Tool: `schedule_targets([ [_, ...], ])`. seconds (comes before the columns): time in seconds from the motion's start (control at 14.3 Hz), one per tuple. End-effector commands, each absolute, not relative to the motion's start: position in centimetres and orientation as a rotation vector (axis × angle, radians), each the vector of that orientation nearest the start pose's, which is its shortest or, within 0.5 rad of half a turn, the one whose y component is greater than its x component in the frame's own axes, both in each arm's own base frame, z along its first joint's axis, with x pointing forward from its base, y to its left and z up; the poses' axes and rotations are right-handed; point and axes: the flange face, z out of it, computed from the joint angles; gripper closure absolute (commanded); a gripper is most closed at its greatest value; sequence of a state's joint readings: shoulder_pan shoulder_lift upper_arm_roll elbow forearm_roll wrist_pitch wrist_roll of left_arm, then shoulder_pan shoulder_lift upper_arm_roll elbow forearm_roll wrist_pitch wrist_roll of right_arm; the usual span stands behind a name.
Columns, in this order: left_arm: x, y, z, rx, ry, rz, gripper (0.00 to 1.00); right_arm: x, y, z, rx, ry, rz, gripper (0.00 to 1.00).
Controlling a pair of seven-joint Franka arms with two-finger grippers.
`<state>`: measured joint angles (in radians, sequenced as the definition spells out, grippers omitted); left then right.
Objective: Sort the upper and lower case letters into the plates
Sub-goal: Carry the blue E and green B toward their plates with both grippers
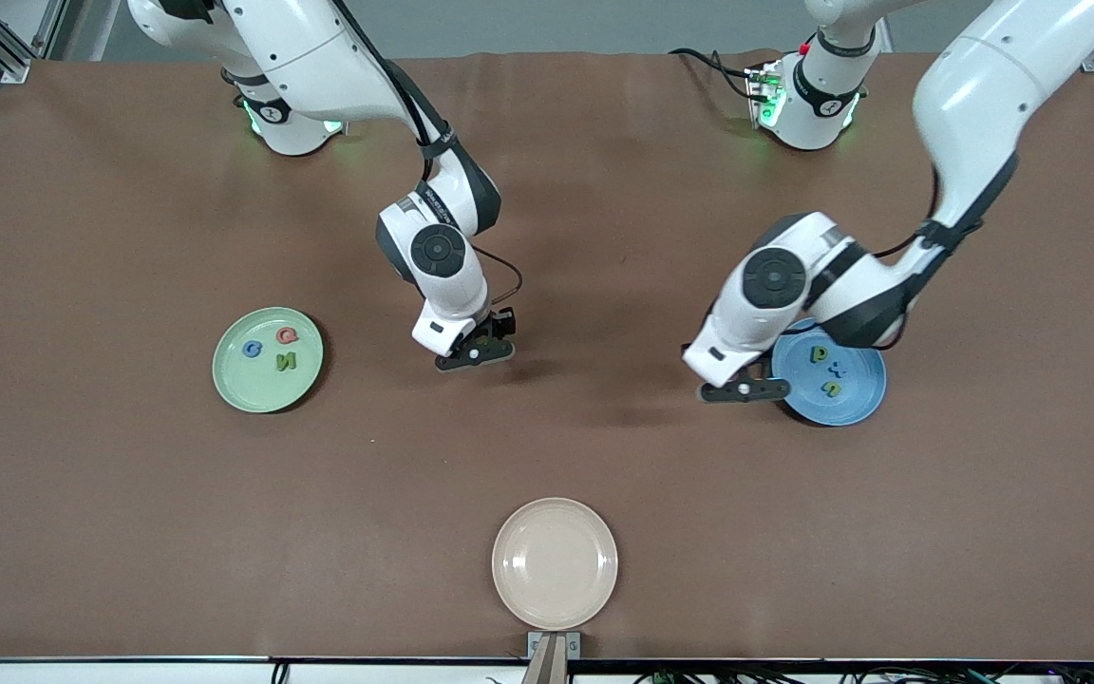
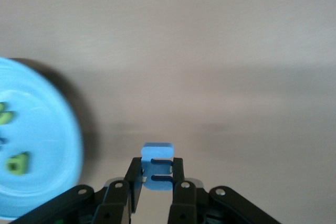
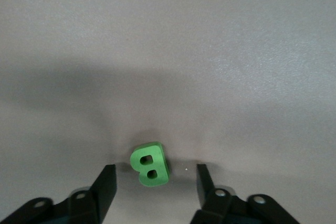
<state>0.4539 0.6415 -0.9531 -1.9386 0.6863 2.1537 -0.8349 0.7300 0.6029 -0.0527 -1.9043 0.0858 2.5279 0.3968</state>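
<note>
The left gripper [image 2: 156, 174] is clamped on a small blue letter m [image 2: 157, 165], its two fingers [image 2: 178, 179] pressing the letter from either side. It hangs over bare brown table [image 1: 604, 456], just beside the rim of the blue plate [image 1: 856, 404] on the side toward the right arm's end; in the front view the left arm's wrist covers part of that plate's edge. In the blue plate lie small letters, a green p [image 1: 820, 353], a dark blue one [image 1: 838, 369] beside it that I cannot read, and another green one [image 1: 831, 388].

The right gripper [image 3: 153, 182] sits low over the middle of the table with its fingers spread wide apart, holding nothing. Between the spread fingertips a green letter B [image 3: 149, 163] lies flat on the table, touching neither finger. In the front view the right wrist and hand hide this letter completely.

Toward the right arm's end lies the pale green plate [image 1: 234, 380], well apart from the right gripper. It holds a blue letter [image 1: 251, 349], a red Q [image 1: 288, 334] and a green N [image 1: 286, 360].

A cream plate [image 1: 555, 562] lies empty close to the front camera's edge, about midway between the two arms.
</note>
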Motion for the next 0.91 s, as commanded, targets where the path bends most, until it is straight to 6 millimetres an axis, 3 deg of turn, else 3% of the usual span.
schedule_targets([
  [0.0,53.1,-17.9,26.1,-3.024,0.171,0.053,0.91,49.3,39.8,18.2,-3.087,-0.354,-0.019,0.45],
  [0.14,52.8,-13.4,25.4,-3.017,0.253,0.016,0.91,49.5,39.6,18.1,-3.089,-0.348,-0.018,0.59],
  [0.28,52.4,-11.0,24.4,-3.046,0.326,-0.037,0.91,49.6,39.3,18.0,-3.090,-0.343,-0.015,0.68],
  [0.49,52.3,-9.9,22.9,-3.085,0.361,-0.072,0.91,50.1,38.6,18.0,-3.097,-0.332,-0.005,0.96],
  [0.7,52.5,-9.7,21.7,-3.077,0.390,-0.078,0.90,51.9,35.4,18.4,-3.109,-0.323,0.025,0.98],
  [0.84,52.6,-9.7,20.9,-3.059,0.408,-0.072,0.90,53.8,31.2,21.0,-3.124,-0.347,0.149,0.98],
])
